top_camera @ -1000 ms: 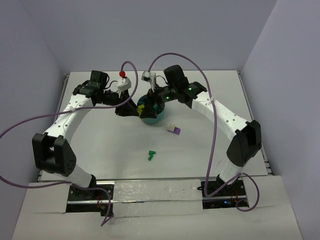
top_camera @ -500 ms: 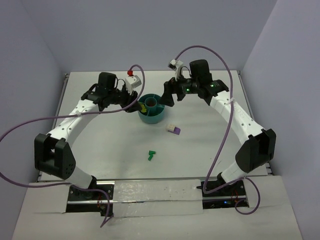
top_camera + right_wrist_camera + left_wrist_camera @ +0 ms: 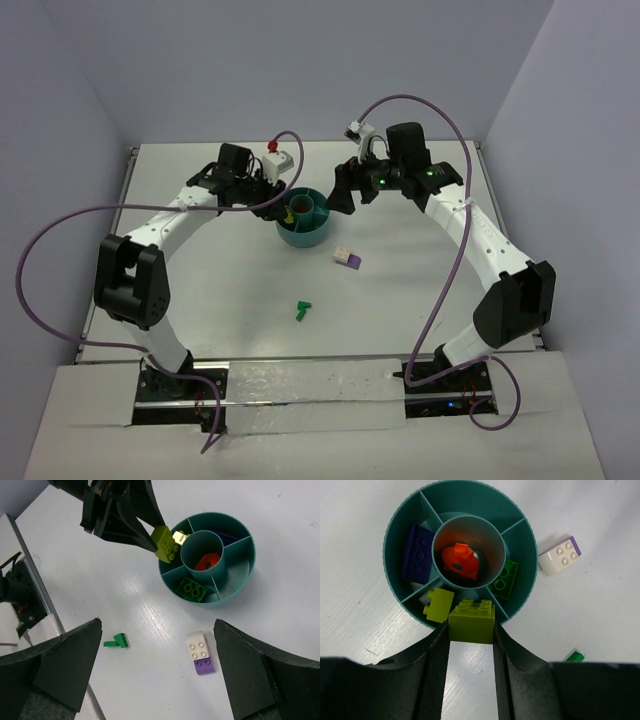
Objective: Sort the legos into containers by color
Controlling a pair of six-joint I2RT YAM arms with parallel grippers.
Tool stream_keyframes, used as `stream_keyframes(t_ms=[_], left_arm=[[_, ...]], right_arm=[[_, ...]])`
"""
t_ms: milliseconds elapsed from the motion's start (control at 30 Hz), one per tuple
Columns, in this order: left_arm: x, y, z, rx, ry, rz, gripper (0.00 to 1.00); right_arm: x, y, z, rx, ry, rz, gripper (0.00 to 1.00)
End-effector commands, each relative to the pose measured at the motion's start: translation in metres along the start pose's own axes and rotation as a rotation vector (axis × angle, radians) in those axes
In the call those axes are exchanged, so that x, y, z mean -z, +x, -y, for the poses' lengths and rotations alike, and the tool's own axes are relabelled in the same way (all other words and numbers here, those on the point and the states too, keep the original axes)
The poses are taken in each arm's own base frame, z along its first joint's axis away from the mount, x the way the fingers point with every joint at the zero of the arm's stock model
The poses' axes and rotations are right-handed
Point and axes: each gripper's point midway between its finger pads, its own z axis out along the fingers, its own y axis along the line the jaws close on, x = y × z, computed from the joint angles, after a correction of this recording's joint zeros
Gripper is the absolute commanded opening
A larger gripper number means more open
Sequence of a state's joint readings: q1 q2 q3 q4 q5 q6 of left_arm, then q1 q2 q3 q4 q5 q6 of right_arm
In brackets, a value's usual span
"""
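Note:
The teal bowl [image 3: 300, 237] stands mid-table. My left gripper [image 3: 280, 196] is shut on a lime-green brick [image 3: 472, 622] and holds it above the bowl's rim [image 3: 470, 500], over the compartment with another lime brick [image 3: 439, 604]. The right wrist view shows the held brick [image 3: 165, 542] beside the bowl [image 3: 235, 577]. The central ring holds an orange-red piece [image 3: 460, 560]; other compartments hold a dark purple brick [image 3: 417, 552] and a green brick [image 3: 503, 580]. My right gripper [image 3: 345, 190] is open and empty, raised right of the bowl.
A purple-and-white brick [image 3: 347, 258] lies on the table right of the bowl, also in the right wrist view [image 3: 201, 651]. A dark green brick [image 3: 303, 310] lies nearer the arms' bases, also in the right wrist view [image 3: 116, 640]. White walls edge the table.
My right gripper has pulled back from over the bowl to its right. My left gripper has swung from the bowl's left side to its far-left rim, still holding the lime brick.

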State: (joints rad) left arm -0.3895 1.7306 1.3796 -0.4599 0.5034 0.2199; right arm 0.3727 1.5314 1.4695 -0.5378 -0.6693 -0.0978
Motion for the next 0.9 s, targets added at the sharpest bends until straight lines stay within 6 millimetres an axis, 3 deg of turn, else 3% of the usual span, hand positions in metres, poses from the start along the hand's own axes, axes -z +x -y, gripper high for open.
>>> stream_keyframes(t_ms=[0, 667, 867], left_arm=[[0.001, -0.025, -0.003, -0.026, -0.02, 0.043, 0.0], [-0.005, -0.01, -0.002, -0.016, -0.011, -0.016, 0.09], [-0.006, -0.011, -0.001, -0.022, -0.018, -0.019, 0.19]], right_arm=[[0.014, -0.012, -0.003, 0.031, 0.015, 0.043, 1.0], [0.012, -0.009, 0.001, 0.022, 0.008, 0.033, 1.0], [0.012, -0.01, 0.001, 0.021, 0.008, 0.031, 1.0]])
